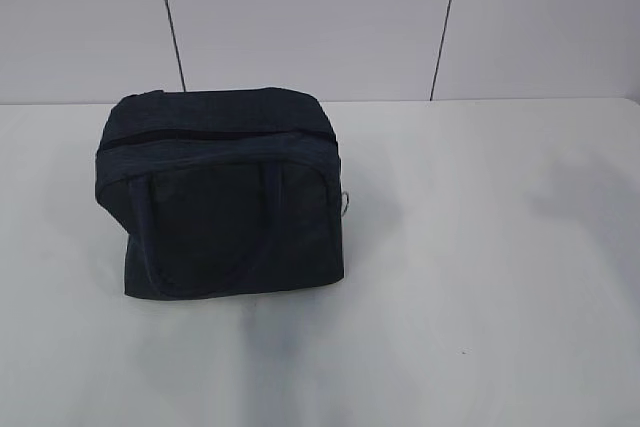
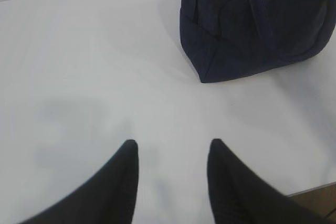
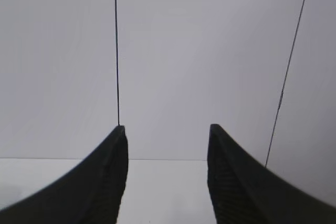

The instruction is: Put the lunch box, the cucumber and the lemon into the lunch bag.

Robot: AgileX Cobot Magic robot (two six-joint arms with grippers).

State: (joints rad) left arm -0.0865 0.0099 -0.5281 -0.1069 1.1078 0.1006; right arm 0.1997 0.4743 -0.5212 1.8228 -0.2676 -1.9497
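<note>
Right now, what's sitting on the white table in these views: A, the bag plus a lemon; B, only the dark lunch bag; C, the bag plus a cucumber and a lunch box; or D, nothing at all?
B: only the lunch bag shows on the table; no lemon, cucumber or lunch box appears in any view.

The bag (image 1: 225, 192) is matt dark woven cloth with a small metal ring (image 1: 345, 201), on a smooth matt white counter (image 1: 480, 277).

Lighting even, diffuse, bright; no glare. Soft grey shadows lie on the white table (image 1: 480, 277) in exterior and left wrist views. The lunch bag (image 1: 225, 192) reads underexposed, detail lost. All views slightly soft.
</note>
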